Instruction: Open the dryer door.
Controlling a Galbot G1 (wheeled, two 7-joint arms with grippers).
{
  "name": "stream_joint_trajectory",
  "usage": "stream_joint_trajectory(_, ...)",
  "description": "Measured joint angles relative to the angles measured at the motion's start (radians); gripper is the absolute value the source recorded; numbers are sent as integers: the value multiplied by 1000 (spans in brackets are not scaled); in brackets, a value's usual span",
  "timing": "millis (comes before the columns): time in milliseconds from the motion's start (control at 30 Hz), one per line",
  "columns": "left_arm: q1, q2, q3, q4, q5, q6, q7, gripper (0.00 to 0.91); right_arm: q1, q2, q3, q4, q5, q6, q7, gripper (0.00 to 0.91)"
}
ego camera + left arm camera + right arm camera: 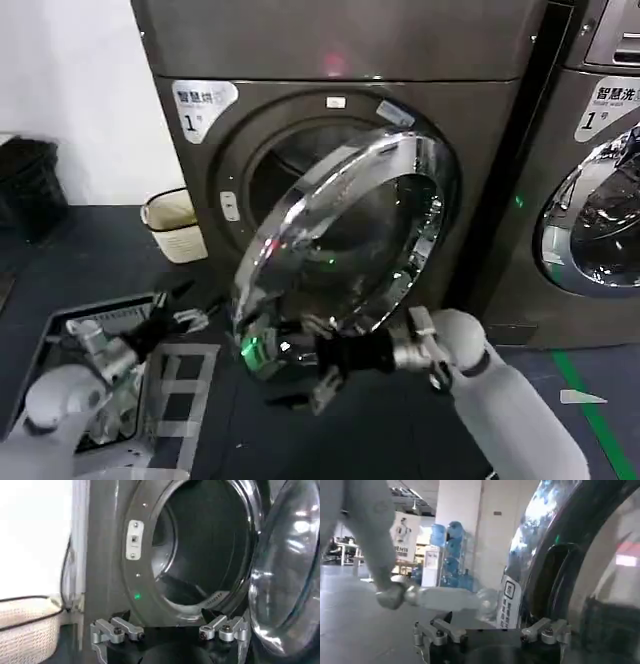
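One wrist view shows the dryer door's (555, 555) sticker (509, 602) close up.

smooth white arms, silver metal wrists, black claws with screwed silver linkages.

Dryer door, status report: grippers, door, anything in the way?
Right gripper at the dryer door lower rim, fingers open. Left gripper low left, open, idle. Door swung partly open. Swing path unobstructed.

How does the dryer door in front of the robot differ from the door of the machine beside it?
The dryer door stands swung open, showing the dark drum behind it; the neighbouring machine's door lies flat against its front, apparently shut. The right gripper is at the dryer door's lower rim; nothing touches the neighbouring machine's door. Both are round, with a shiny chrome ring.
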Motion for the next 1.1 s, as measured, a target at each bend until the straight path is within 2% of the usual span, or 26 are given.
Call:
stream_joint_trajectory(267,-125,17,154,51,0,-23,78,907,-76,-84,195,-61,20,4,-99,907)
stream_joint_trajectory(633,-227,-19,324,53,-31,-78,180,907,-129,-174,523,-269,73,27,-107,907)
stream_joint_trajectory(733,-255,-22,364,53,-49,-78,198,907,-138,-187,622,-324,102,28,-78,907)
stream_joint_trajectory(833,-288,-25,404,53,-60,-77,205,907,-148,-195,721,-355,106,52,-30,907)
stream_joint_trajectory(1033,-347,-25,482,32,-73,-83,241,907,-206,-195,918,-344,90,86,138,907)
stream_joint_trajectory(1100,-358,-28,508,18,-72,-88,247,907,-238,-183,981,-327,60,118,225,907)
